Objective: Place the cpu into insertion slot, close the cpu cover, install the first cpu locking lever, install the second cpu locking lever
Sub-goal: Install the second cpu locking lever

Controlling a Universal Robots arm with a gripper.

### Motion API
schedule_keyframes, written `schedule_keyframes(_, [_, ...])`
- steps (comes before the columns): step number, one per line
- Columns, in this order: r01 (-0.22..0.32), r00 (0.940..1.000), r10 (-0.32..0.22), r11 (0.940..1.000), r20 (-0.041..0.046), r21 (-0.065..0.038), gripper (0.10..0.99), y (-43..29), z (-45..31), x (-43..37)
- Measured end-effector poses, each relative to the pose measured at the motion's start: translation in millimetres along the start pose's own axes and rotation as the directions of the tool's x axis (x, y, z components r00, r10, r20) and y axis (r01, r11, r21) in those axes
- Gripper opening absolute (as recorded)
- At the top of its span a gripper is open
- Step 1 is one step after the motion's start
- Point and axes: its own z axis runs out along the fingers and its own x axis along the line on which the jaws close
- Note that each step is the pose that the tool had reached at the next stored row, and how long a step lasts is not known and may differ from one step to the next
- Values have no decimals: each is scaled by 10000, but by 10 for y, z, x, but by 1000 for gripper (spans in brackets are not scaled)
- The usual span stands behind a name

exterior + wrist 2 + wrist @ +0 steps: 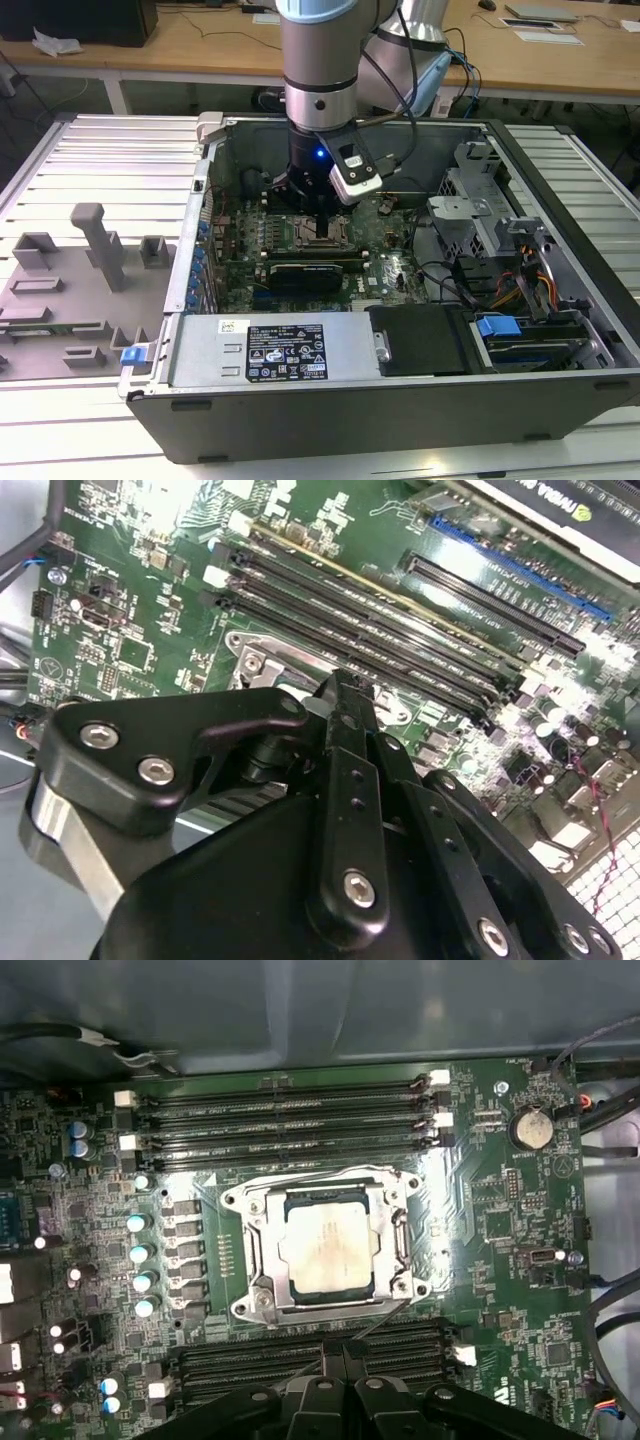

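Observation:
In the first wrist view the cpu [325, 1248] lies flat in the insertion slot [236, 1203], its silvery-beige top facing up. The cpu cover [268, 1270] is down around it, with the chip showing through its window. A thin wire locking lever [378, 1320] slants from the socket's corner toward my gripper [345, 1348], whose black fingers are shut together with their tips right at the lever's end. In the exterior view the gripper [322, 215] reaches down into the open case just above the socket [320, 232]. The second wrist view shows the shut fingertips [345, 685] beside the socket's edge [250, 655].
Long black memory slots [280, 1120] run on both sides of the socket. A black graphics card [305, 270] lies across the green motherboard [390, 265]. The power supply [270, 350], drive cage [470, 215] and case walls hem in the board. Grey fixtures [95, 240] stand on the exterior view's left.

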Motion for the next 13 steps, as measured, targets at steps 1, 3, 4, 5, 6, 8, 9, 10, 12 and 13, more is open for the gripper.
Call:
schedule_keyframes(1, [-4,10000,4,10000,-7,-66,106,-12,4,8])
schedule_keyframes(3, [-16,10000,15,9998,-20,-211,106,-38,13,26])
schedule_keyframes(4, [-24,10000,23,9995,-31,-314,106,-55,20,37])
schedule_keyframes(5, [-34,10000,32,9991,-40,-414,106,-72,30,51])
schedule_keyframes(6, [-34,10000,32,9990,-42,-439,106,-78,36,52])
schedule_keyframes(8, [-37,10000,35,9990,-44,-456,106,-79,40,53])
schedule_keyframes(9, [-37,10000,35,9990,-44,-456,106,-79,39,53])
schedule_keyframes(10, [-37,10000,35,9990,-44,-456,106,-79,39,53])
schedule_keyframes(12, [-40,10000,38,9988,-47,-485,106,-82,50,57])
schedule_keyframes(13, [-41,10000,39,9988,-48,-497,106,-85,56,61])
